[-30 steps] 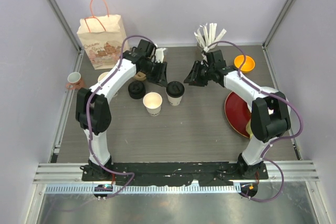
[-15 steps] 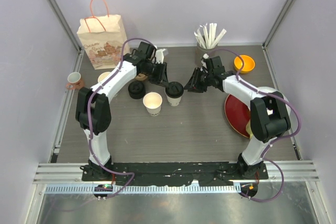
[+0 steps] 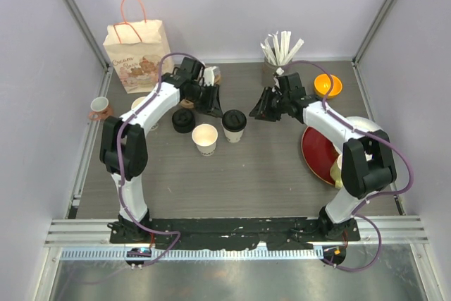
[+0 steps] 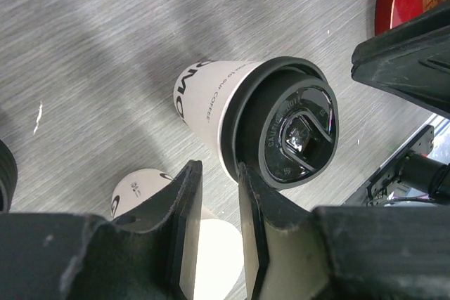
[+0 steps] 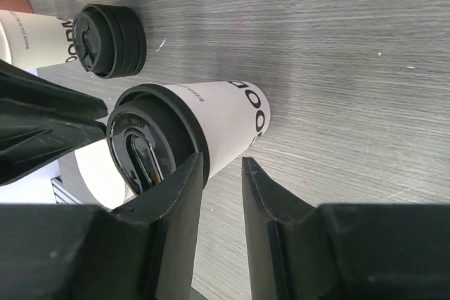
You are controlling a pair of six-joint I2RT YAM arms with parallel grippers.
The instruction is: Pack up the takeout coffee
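Mid-table, the takeout coffee cup [image 3: 235, 125] stands upright on the grey wood-grain table [image 3: 246, 181], cream paper printed in black and capped with a black lid [image 4: 295, 135]. It sits between my two grippers. My left gripper [image 4: 218, 166] hangs just beside the cup on its far-left side, fingers drawn narrow with a slit of table showing between them and nothing held. My right gripper [image 5: 221, 159] hovers a little apart on the cup's far-right side, its fingers equally narrow and equally empty, pointing back toward the lid. An open paper cup [image 3: 205, 139], lidless, stands just beside the coffee on its near-left. A stack of black lids [image 3: 184, 121] sits farther left, beneath my left forearm. In the far-left corner stands a printed paper bag [image 3: 135, 54] with orange handles, and a small pinkish mug [image 3: 99, 108] rests at the left edge. At the far side a holder of wrapped straws [image 3: 279, 48] rises behind my right arm, with an orange bowl [image 3: 328, 86] to its right and a red plate [image 3: 316, 146] nearer, on the right
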